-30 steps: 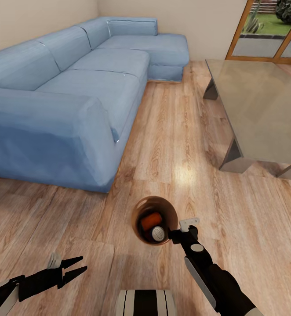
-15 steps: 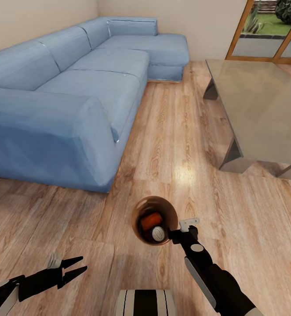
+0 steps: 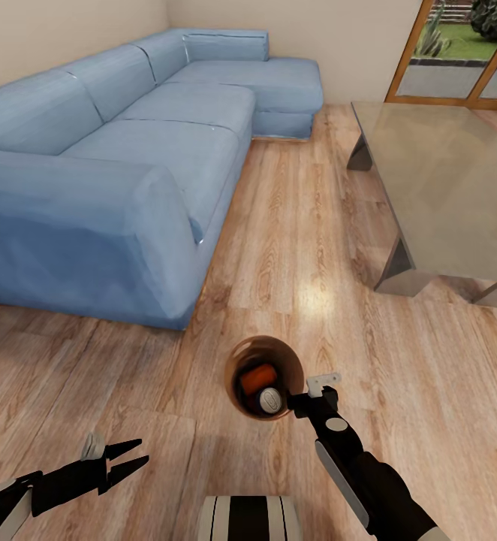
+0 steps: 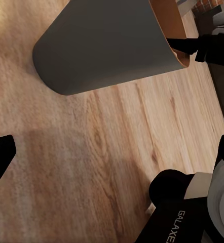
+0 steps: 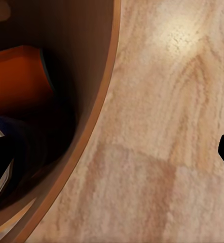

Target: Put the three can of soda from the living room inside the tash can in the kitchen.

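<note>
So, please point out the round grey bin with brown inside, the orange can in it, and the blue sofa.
Round grey bin [image 3: 237, 359], head view: brown inner wall.
Orange can [image 3: 257, 375], head view: its side.
Blue sofa [image 3: 140, 146], head view: seat cushion.

This is a home living room. A big blue fabric sectional sofa [image 3: 128, 150] sits on light wood plank flooring [image 3: 293, 248], across from a long low grey table [image 3: 444, 188]. Wood-framed glass doors [image 3: 459, 60] look out onto greenery.
</note>
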{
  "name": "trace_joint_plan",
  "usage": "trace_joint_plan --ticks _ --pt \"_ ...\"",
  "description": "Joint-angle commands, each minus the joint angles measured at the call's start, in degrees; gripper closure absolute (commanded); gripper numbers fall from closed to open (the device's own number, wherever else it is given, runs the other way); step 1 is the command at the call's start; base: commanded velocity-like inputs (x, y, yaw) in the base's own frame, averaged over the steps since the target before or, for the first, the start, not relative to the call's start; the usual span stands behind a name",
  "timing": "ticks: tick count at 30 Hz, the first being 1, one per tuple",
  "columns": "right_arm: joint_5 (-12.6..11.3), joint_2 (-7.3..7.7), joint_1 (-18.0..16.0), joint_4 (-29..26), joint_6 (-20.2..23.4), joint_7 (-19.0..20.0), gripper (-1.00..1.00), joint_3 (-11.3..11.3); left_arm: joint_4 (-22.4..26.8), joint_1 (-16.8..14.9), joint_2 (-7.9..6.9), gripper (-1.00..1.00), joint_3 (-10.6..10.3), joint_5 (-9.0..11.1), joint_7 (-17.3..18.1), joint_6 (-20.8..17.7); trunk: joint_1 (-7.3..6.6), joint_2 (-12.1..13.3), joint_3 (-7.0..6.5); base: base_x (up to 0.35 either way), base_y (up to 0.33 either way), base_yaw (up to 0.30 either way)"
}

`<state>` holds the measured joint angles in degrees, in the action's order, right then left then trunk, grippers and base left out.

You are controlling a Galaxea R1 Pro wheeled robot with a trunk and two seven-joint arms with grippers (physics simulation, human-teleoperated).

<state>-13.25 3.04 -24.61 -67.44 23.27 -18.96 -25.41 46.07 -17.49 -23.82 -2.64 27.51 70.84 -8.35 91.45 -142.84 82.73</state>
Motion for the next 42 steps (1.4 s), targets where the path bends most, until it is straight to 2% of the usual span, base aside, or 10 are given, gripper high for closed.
trace_joint_plan --ticks 1,42 --pt "0.0 -0.01 0.0 0.0 0.0 0.0 -1.00 0.0 0.0 0.0 -0.02 -1.00 0.0 0.0 0.0 0.0 0.00 0.0 0.00 0.000 0.000 0.000" --pt "0.0 -0.05 0.0 0.0 0.0 0.0 -1.00 0.0 0.0 0.0 -0.01 -1.00 0.0 0.0 0.0 0.0 0.00 0.0 0.00 0.005 0.015 0.000"
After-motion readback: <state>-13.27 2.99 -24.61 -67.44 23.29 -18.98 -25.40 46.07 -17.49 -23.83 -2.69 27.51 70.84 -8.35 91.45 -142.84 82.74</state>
